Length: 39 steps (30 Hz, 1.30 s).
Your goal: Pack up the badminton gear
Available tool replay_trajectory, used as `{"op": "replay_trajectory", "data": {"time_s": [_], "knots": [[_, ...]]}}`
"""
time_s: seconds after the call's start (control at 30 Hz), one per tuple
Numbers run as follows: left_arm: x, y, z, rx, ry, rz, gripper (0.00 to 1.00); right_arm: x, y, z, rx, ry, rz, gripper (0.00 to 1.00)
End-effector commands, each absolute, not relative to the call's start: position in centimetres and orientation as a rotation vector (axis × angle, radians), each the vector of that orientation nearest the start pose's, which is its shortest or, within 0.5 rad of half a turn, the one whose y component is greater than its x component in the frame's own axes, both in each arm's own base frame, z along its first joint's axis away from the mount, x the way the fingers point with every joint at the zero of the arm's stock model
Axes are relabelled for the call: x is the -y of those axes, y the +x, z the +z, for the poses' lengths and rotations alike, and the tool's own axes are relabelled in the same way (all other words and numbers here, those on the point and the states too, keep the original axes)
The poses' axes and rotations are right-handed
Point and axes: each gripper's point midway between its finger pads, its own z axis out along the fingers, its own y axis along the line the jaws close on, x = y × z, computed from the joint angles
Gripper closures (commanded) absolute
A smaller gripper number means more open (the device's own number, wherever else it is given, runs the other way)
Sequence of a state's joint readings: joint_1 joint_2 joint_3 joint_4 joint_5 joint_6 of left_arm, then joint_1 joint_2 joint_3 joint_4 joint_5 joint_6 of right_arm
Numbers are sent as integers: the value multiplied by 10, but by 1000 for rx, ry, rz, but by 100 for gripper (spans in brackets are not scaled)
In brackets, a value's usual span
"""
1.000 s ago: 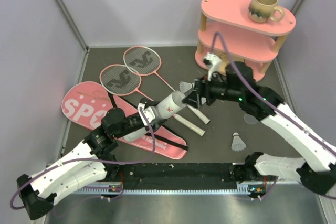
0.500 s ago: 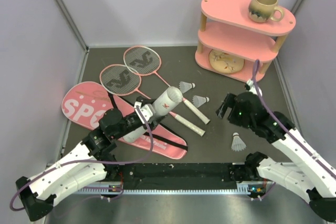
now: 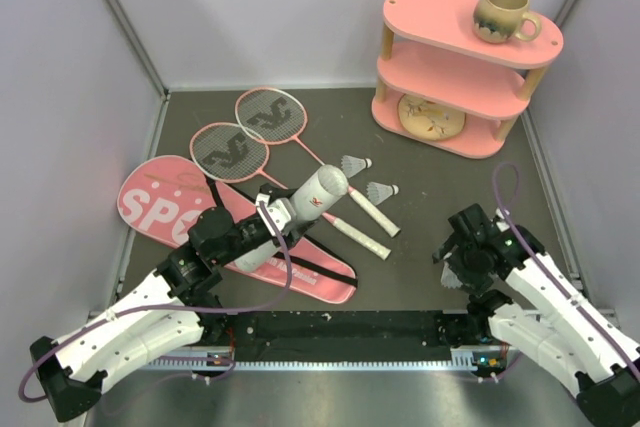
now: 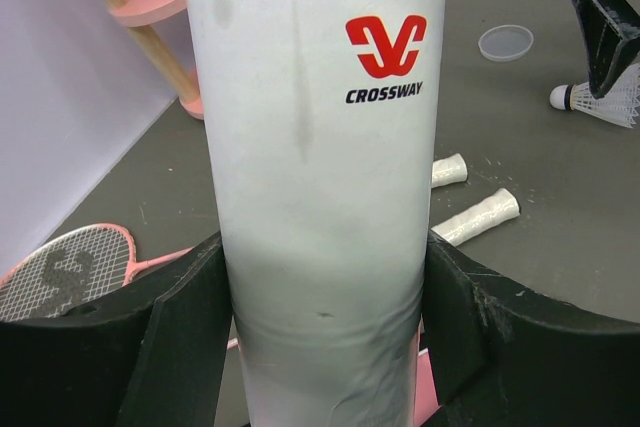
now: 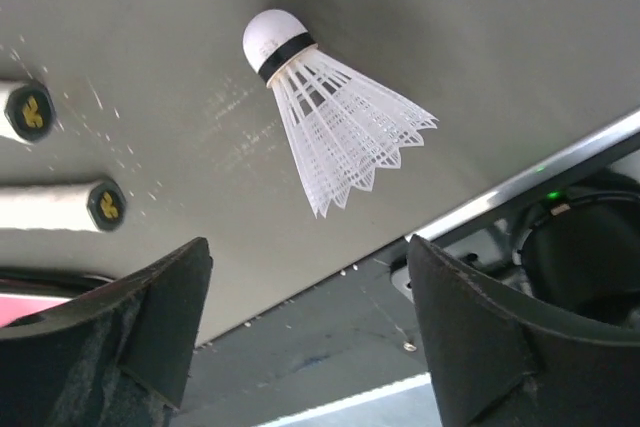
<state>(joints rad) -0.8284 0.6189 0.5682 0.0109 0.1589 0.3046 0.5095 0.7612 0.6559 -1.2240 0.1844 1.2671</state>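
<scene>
Nearest the front edge, the right gripper (image 5: 305, 267) hung over the table (image 3: 440, 177). Its jaws were apart with nothing between them. One shuttlecock (image 5: 330, 137) lay on its side just below, clear of both fingers. A clear lid (image 4: 505, 42) lay flat a bit beyond it.

The left gripper (image 3: 272, 219) was clamped on the long white tube (image 3: 318, 194), one finger on each side. The tube was tilted, red logo up, far end raised near the racket handles (image 3: 368, 225). Under that arm the pink bag (image 3: 160, 202) lay flat at left, its black strap (image 3: 315, 269) across the near end.

Both white handles lay side by side just right of the tube. Two more shuttlecocks (image 3: 355, 164) lay just past them. The rackets (image 3: 232, 150) had their heads side by side, farther back on the left.

Back right stood the pink shelf (image 3: 440, 77), with the beige mug (image 3: 503, 14) upright on its top tier.
</scene>
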Motion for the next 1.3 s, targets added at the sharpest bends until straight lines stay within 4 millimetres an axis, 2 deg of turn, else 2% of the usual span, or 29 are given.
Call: {"op": "replay_trajectory", "data": {"time_s": [0.0,0.07,0.17,0.27,0.53,0.63,0.67,0.7,0.77,0.8,0.83,0.87,0.9,0.93,0.97,1.0,1.03,1.07,1.1,1.13,1.17,1.2,1.23,1.27], "knots": [[230,194,280,-1274,935,-530,91,-66,111,67,-2529,1265,171,26],[231,193,280,-1274,938,-536,91,-66,127,66,-2427,1264,244,30],[232,193,278,-1278,944,-537,91,-62,136,63,-2333,1285,285,37],[232,193,278,-1279,942,-537,91,-55,137,58,-2296,1315,247,40],[231,194,277,-1280,942,-528,91,-40,158,49,-2192,1321,155,49],[231,194,277,-1280,944,-526,91,-35,164,46,-2168,1297,132,71],[232,194,276,-1280,947,-529,91,-36,168,46,-2157,1285,139,83],[232,194,275,-1283,948,-528,91,-34,169,46,-2149,1289,137,90],[232,195,275,-1284,946,-526,91,-36,177,54,-2150,1219,160,100],[232,195,274,-1285,948,-525,91,-38,180,59,-2151,1175,173,100],[232,194,275,-1284,947,-527,91,-40,185,66,-2153,1119,192,100],[232,194,274,-1284,949,-526,91,-43,193,83,-2157,976,212,100],[233,193,275,-1279,952,-531,91,-51,206,102,-2123,876,269,100],[233,194,274,-1283,951,-531,91,-67,213,119,-2127,747,366,100],[233,194,274,-1282,953,-531,91,-78,221,150,-2094,500,405,100],[233,193,274,-1280,955,-533,91,-96,232,181,-2015,350,498,100],[234,193,273,-1282,959,-535,91,-122,224,198,-2020,96,602,100],[235,192,273,-1281,963,-538,91,-136,224,237,-1967,-12,674,100],[235,192,274,-1280,962,-543,91,-148,221,253,-1954,-106,723,100],[236,191,272,-1279,972,-547,91,-164,208,265,-1957,-261,809,100],[237,191,273,-1278,974,-549,91,-170,203,302,-1891,-327,848,100],[237,191,272,-1281,977,-550,91,-179,204,307,-1911,-371,881,100],[237,190,271,-1282,982,-553,91,-188,193,315,-1916,-445,955,100],[237,190,271,-1283,984,-554,91,-194,190,337,-1867,-500,983,100]]}}
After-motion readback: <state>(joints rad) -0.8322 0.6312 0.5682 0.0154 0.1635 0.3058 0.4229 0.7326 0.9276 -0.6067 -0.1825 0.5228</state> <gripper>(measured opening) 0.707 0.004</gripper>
